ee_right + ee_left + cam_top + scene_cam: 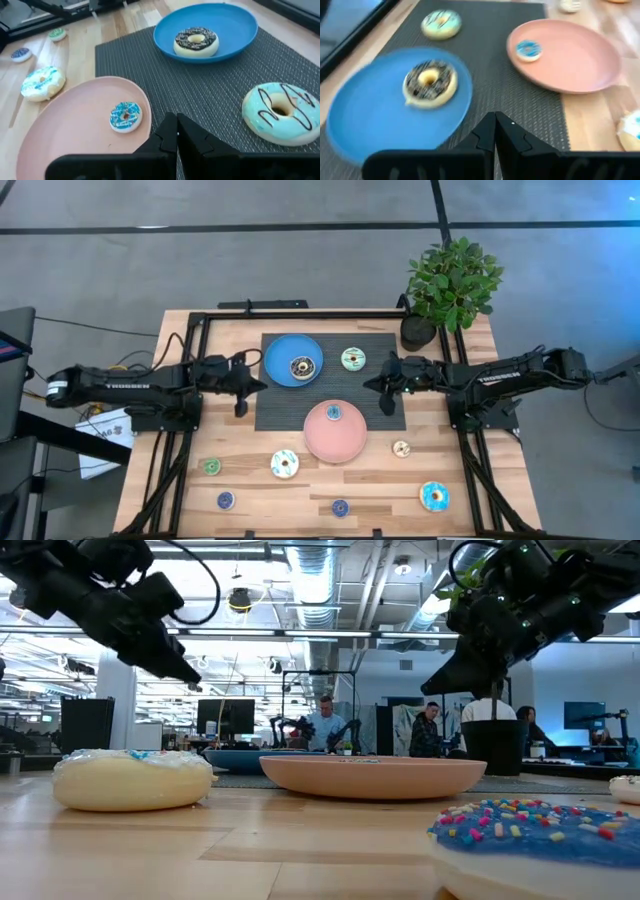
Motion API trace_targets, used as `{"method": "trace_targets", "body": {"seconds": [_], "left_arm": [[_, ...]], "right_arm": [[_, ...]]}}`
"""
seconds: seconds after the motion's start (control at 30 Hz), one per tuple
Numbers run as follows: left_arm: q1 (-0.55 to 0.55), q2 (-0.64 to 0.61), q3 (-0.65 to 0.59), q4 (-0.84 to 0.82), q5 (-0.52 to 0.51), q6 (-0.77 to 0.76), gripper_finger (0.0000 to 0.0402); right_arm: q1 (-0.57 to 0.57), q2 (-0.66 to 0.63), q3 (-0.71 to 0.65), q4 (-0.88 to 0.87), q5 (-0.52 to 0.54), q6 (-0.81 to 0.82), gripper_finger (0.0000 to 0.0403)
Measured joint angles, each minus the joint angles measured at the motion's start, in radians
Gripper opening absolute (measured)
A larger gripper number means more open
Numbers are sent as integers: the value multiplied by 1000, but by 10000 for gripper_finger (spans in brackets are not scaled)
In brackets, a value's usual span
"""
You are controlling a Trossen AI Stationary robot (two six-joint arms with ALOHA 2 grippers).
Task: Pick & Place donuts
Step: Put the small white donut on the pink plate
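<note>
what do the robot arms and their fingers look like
Two matching black jointed arms, each with white lettering along the forearm. The left gripper and right gripper end in two dark, angular fingers. Black cables run beside the left arm's base.

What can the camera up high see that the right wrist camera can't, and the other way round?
Only the high view shows the plant, both arms, the left gripper and two of the three donuts along the near table edge, like the large blue donut.

Only the right wrist view shows close detail: dark drizzle on the teal donut and the right gripper with its fingers together.

Both show the blue plate holding the brown donut, and the pink plate holding a small blue donut.
</note>
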Motion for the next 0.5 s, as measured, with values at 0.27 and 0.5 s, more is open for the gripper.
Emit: {"method": "trace_targets", "body": {"seconds": [0.27, 0.5], "left_arm": [[-17, 0, -4, 0, 47, 30, 0], [-18, -21, -91, 87, 57, 2, 0]], "right_arm": [[164, 0, 55, -127, 179, 140, 0], [354, 0, 276, -551, 316, 406, 0]]}}
